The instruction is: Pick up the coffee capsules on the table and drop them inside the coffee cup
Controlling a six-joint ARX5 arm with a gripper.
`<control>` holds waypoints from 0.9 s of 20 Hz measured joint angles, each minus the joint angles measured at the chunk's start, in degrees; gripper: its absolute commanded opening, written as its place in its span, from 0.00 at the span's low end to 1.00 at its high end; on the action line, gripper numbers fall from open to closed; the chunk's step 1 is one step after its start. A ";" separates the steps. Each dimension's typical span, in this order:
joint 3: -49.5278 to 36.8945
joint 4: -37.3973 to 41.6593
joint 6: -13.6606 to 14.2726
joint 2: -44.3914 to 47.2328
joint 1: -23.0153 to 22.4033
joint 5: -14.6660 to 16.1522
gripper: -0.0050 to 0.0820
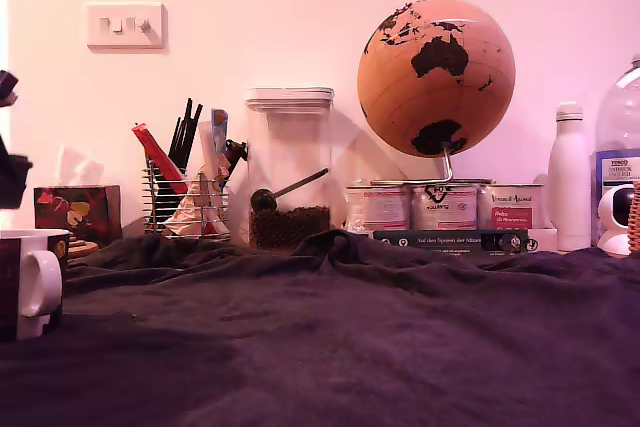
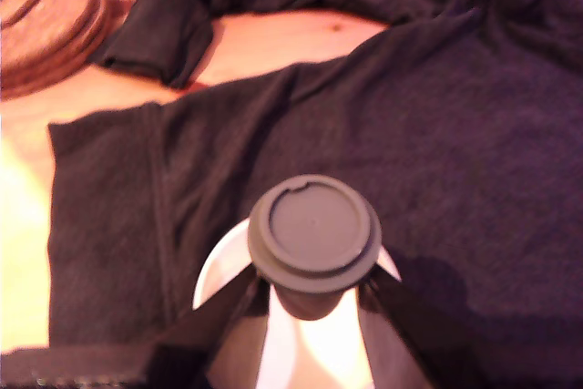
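Though seen only from the wrist, small olive-grey plastic capsule (image 2: 314, 230) clamped in dark gripper (image 2: 314, 305) above white-rimmed mug (image 2: 211, 269); maroon body, thick handle (image 1: 40, 285) only in exterior view.

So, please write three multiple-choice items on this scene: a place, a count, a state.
1. In the exterior view, the coffee cup stands: A at the left edge; B behind the canister; C beside the white bottle.
2. Round tins below the globe: A one; B three; C five.
3. The coffee capsule is: A lying on the table; B gripped by the hand; C in the canister.
Key: 1 A, the left edge cuts it; 2 B, three stand in a row; 3 B, fingers clamp it in the wrist view.
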 measured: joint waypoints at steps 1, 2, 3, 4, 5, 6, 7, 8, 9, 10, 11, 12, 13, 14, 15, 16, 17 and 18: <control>0.02 -1.20 -0.04 0.00 0.00 -0.13 0.30; 0.11 -2.58 -0.07 0.00 0.00 -0.28 0.30; 0.52 -4.15 -0.07 0.02 0.02 -0.31 0.30; 1.38 -5.68 -0.09 0.07 0.02 -0.33 0.30; 2.75 -6.88 -0.09 0.26 0.00 -0.35 0.30; 4.52 -7.65 -0.44 0.79 0.00 -0.37 0.30; 6.40 -9.03 -0.94 1.60 0.00 -0.37 0.30; 8.11 -10.10 -1.16 2.64 0.00 -0.35 0.30; 9.35 -11.15 -1.18 4.11 0.00 -0.33 0.30; 9.97 -11.98 -1.20 5.81 0.02 -0.35 0.30; 10.10 -12.44 -1.20 7.67 0.00 -0.33 0.30; 10.16 -13.14 -1.20 9.51 0.00 -0.33 0.30; 10.16 -13.77 -1.20 11.34 0.00 -0.35 0.30; 10.19 -13.88 -1.20 12.61 0.00 -0.31 0.30; 10.25 -13.81 -1.20 13.18 0.00 -0.31 0.30; 10.32 -13.73 -1.20 13.27 0.00 -0.31 0.30; 10.47 -13.66 -1.20 13.27 0.00 -0.31 0.30; 10.54 -13.64 -1.20 13.27 0.00 -0.31 0.30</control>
